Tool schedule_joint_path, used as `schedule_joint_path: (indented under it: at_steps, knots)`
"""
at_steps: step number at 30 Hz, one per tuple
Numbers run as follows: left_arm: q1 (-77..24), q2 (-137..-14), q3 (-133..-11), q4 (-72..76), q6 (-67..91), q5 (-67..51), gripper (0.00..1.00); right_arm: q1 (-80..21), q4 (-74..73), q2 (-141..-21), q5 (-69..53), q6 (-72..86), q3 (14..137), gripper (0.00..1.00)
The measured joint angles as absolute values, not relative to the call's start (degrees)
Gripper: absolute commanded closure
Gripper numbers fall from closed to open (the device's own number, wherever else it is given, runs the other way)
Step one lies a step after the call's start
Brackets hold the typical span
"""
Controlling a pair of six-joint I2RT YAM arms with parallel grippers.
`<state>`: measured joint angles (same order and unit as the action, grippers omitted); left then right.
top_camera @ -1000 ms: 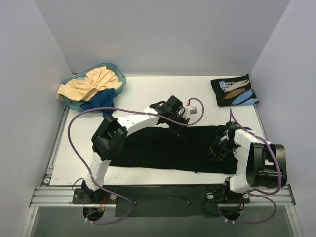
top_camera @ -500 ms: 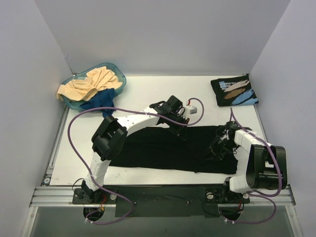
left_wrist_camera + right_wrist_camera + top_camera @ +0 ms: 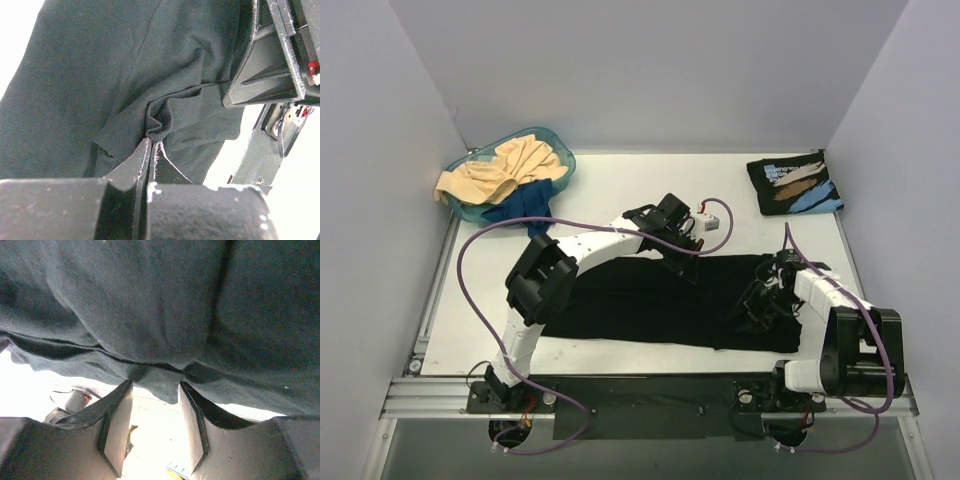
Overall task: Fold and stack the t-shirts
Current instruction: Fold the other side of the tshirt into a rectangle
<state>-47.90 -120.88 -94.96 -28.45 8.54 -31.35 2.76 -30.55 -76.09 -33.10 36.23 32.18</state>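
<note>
DESK: Where is the black shirt (image 3: 630, 300)?

FIELD: It is spread flat across the near half of the worktop (image 3: 620, 190), running left to right just ahead of the arm bases. Its far edge is rumpled near the middle.

DESK: What is the left gripper doing?

FIELD: The left gripper (image 3: 152, 144) is clenched on a small fold of the black shirt in from that far edge. The wrist view shows both fingers pressed together, with a pinch of cloth bunched at their tips. The white left arm reaches diagonally over the shirt to get there.

DESK: And the right?

FIELD: The right gripper (image 3: 155, 385) sits low at the shirt's right end, jaws apart. The hem lies across the tips of its fingers (image 3: 117, 420), and pale worktop shows in the gap between them. It is released, not clamped on the cloth.

DESK: The other shirts?

FIELD: The printed shirt (image 3: 795, 185) lies folded at the far right corner, print up, well apart from the black one. The beige shirt (image 3: 505, 165) is heaped in the basin (image 3: 563, 158) at the far left corner, part of it trailing over the left rim. The blue shirt (image 3: 520, 212) hangs over the basin's near rim onto the worktop.
</note>
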Motion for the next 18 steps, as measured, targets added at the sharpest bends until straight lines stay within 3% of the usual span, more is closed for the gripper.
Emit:
schedule_joint_path:
  at_steps: [5,14,18]
  knots:
    - [-47.9,-120.9,-95.0,-28.4,8.5,-31.4,1.00,2.6,-29.1,-77.0,-33.4,37.2,32.2,0.63]
    - [-47.9,-120.9,-95.0,-28.4,8.5,-31.4,1.00,2.6,-26.1,-78.2,-34.3,38.9,31.5,0.99]
    - [-47.9,-120.9,-95.0,-28.4,8.5,-31.4,1.00,2.6,-25.8,-78.8,-34.1,39.0,31.5,1.00]
